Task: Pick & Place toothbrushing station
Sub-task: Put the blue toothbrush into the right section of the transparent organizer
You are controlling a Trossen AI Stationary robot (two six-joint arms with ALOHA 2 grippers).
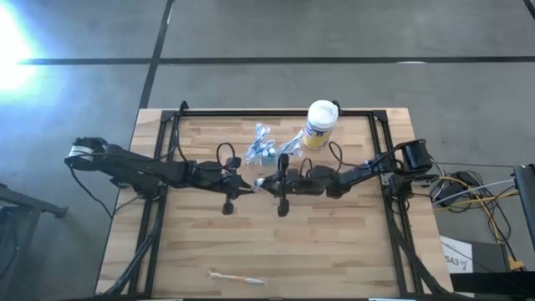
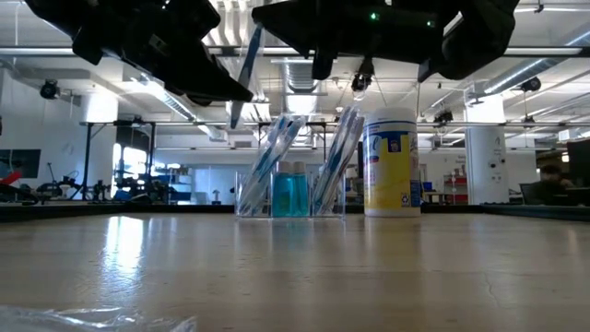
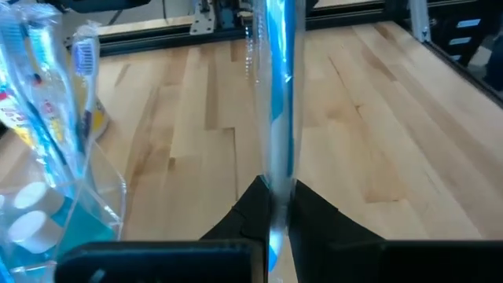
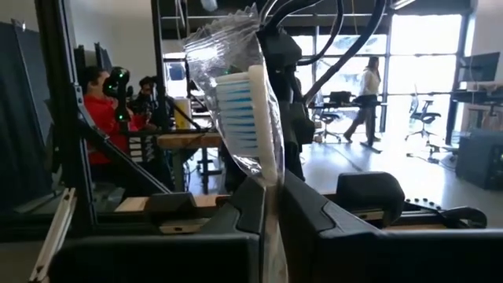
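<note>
The toothbrushing station (image 1: 263,152), a low clear holder with wrapped toothbrushes and blue bottles, stands on the table's far middle (image 2: 290,189) (image 3: 47,196). Nearer than it, over the table's centre, my left gripper (image 1: 247,186) (image 3: 275,212) and my right gripper (image 1: 263,184) (image 4: 271,208) meet tip to tip. Both are shut on one toothbrush in a clear wrapper (image 2: 247,74), which stands nearly upright above the table. My left gripper pinches the wrapped toothbrush's blue and clear handle (image 3: 277,185) between its two fingers, coming from the table's left, tipped a little down. The brush rises steeply from the fingers, clear of the table. My right gripper pinches the wrapped toothbrush just below its bristle head (image 4: 271,177) between its two fingers, coming about level from the table's right. The head (image 4: 244,118) stands up above the fingers inside the wrapper.
A white canister with a yellow label (image 1: 320,125) (image 2: 390,161) stands right of the station. A loose toothbrush (image 1: 236,278) lies near the table's near edge, and crinkled clear plastic (image 2: 92,318) lies there too. Black frame rails (image 1: 159,159) run along the table's sides. People show in the room behind.
</note>
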